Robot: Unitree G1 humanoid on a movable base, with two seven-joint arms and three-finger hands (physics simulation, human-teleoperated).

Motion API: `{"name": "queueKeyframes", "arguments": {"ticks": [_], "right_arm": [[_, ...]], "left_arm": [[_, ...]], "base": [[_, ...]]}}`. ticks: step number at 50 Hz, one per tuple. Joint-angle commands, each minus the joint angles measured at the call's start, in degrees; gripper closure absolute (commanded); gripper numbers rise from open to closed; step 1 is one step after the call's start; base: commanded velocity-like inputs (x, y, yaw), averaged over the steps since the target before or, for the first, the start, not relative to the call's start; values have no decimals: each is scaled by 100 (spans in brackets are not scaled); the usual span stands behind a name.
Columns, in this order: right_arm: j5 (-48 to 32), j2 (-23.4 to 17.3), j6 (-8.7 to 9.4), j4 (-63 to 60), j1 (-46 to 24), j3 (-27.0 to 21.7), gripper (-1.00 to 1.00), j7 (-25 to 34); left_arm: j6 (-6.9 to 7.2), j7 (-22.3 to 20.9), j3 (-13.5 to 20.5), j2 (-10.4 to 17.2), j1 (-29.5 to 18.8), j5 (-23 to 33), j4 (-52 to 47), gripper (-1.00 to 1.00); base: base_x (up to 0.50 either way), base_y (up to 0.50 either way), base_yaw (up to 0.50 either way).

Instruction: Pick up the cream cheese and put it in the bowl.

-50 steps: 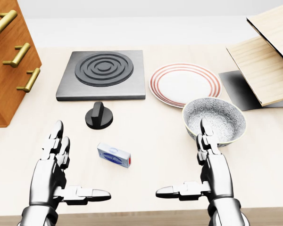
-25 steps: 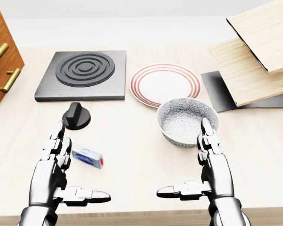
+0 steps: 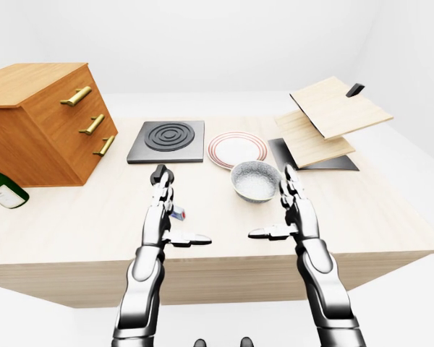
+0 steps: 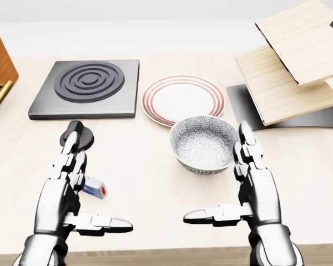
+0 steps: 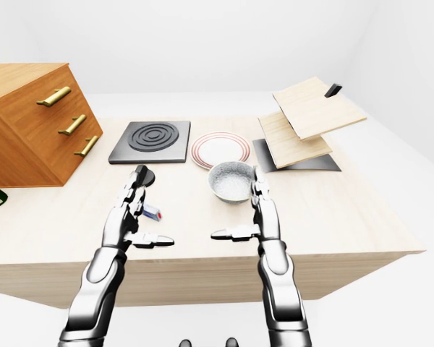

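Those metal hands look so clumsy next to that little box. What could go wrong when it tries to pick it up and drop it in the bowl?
The cream cheese lies flat and partly hidden behind the left hand, so the open fingers may push it along the table instead of gripping it. The black knob stands close beyond that hand and could get bumped. The bowl sits beside the right hand, which might nudge it off target.
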Motion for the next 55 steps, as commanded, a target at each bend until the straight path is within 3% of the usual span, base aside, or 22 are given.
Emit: {"name": "queueKeyframes", "arguments": {"ticks": [1,8,11,20,32,43,55], "right_arm": [[18,-110,0,-1314,-424,-149,-100,-10],[205,-319,0,-996,-1137,-473,-100,-3],[196,-454,0,-652,-1536,-550,-100,-61],[365,-693,0,-47,-2183,-714,-100,-157],[354,-665,0,41,-1926,-648,-100,-79],[349,-654,0,-169,-1815,-641,-100,113],[346,-676,0,94,-1741,-702,-100,72]], "left_arm": [[0,-23,-42,65,-487,296,-1047,-100],[0,-37,167,167,-1431,159,-1085,-100],[0,31,217,289,-1988,223,-701,-100],[0,196,460,464,-2941,-5,572,-100],[0,98,427,538,-2578,-281,678,-100],[0,-225,324,461,-2294,-116,384,-100],[0,-275,222,411,-2137,46,270,-100]], "base": [[0,0,0],[0,0,0],[0,0,0],[0,0,0],[0,0,0],[19,0,0],[22,0,0]]}}
